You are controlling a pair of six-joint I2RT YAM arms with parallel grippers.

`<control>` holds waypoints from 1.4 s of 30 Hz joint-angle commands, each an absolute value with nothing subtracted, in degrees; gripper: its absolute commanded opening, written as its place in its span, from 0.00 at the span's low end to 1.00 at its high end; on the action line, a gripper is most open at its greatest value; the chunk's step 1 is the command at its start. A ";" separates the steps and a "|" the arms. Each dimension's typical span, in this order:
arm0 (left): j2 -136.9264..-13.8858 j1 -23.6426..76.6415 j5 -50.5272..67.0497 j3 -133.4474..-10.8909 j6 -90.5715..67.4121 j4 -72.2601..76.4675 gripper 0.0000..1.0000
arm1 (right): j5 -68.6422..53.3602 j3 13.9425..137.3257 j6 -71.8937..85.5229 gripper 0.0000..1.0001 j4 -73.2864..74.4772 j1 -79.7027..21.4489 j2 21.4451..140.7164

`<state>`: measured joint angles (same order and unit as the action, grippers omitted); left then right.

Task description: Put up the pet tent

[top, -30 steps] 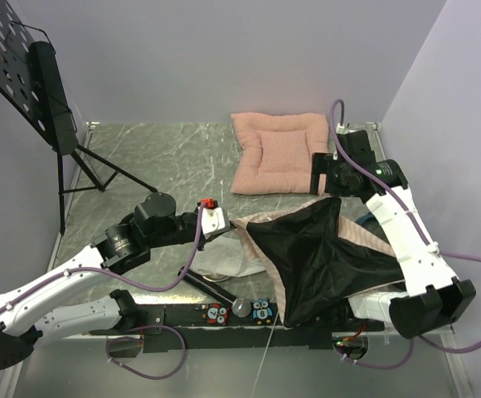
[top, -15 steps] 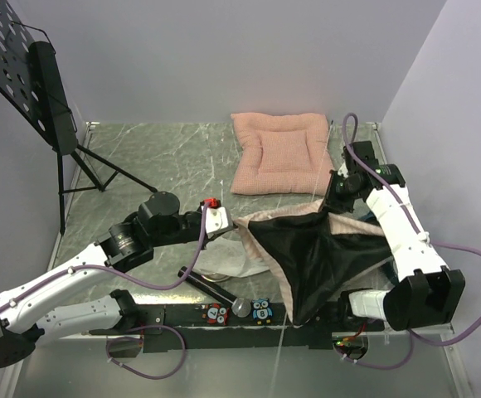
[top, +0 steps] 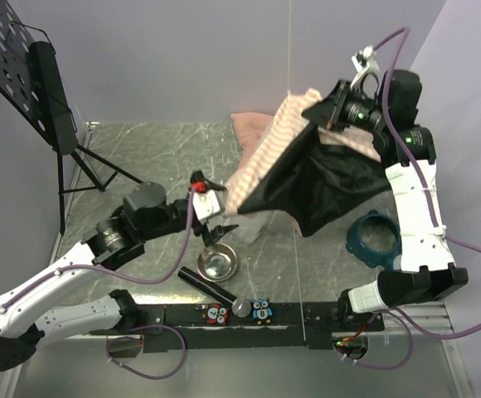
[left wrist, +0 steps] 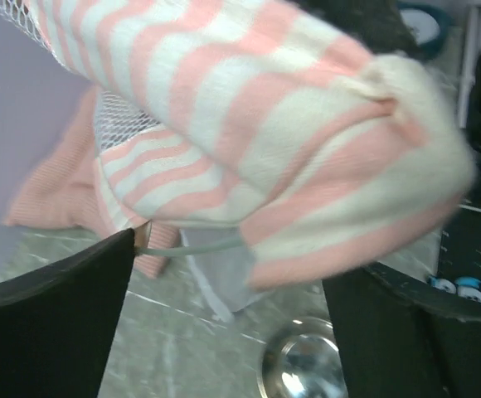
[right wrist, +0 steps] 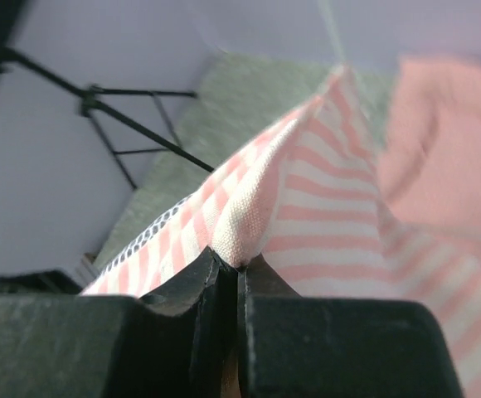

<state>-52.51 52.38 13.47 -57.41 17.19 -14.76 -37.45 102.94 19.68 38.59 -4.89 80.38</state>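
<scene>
Pet tent (top: 307, 178) hangs above the right half of the tabletop (top: 157, 157), its black floor draping down. Far left stands a music stand (top: 25, 75). The left claw (top: 221, 207) is released, fingers spread beside the tent's lower striped corner, near a steel bowl (top: 216, 262). The right claw (top: 322, 110) is clenched on a striped fold at the tent's top, with a teal ring (top: 374, 238) lying below.

The left arm (top: 58, 282) and right arm (top: 415, 207) have white shells, black joints and purple cables (top: 189, 236).
</scene>
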 commanded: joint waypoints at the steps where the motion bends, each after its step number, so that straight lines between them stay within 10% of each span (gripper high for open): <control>1: -50.54 48.01 14.32 -64.23 15.57 -14.41 1.00 | -51.92 113.70 19.52 0.00 20.31 -5.10 84.54; 14: -44.39 36.83 9.50 -59.60 1.85 -12.84 1.00 | -62.92 142.90 -6.64 0.00 20.37 -5.10 94.40; 26: -51.40 34.81 13.53 -58.09 -6.85 4.64 0.92 | -50.81 136.49 -45.25 0.00 30.32 -9.58 84.03; 36: -70.56 31.90 31.81 -70.04 -12.64 23.79 0.89 | -51.33 130.87 -32.89 0.00 21.81 -9.85 79.45; 38: -76.35 32.25 34.62 -74.68 -14.93 26.27 0.82 | -51.68 131.22 -29.64 0.00 19.09 -10.11 79.98; 42: -86.02 36.28 36.40 -83.21 -19.78 36.79 0.34 | -50.55 134.38 -24.97 0.00 13.73 -10.46 82.96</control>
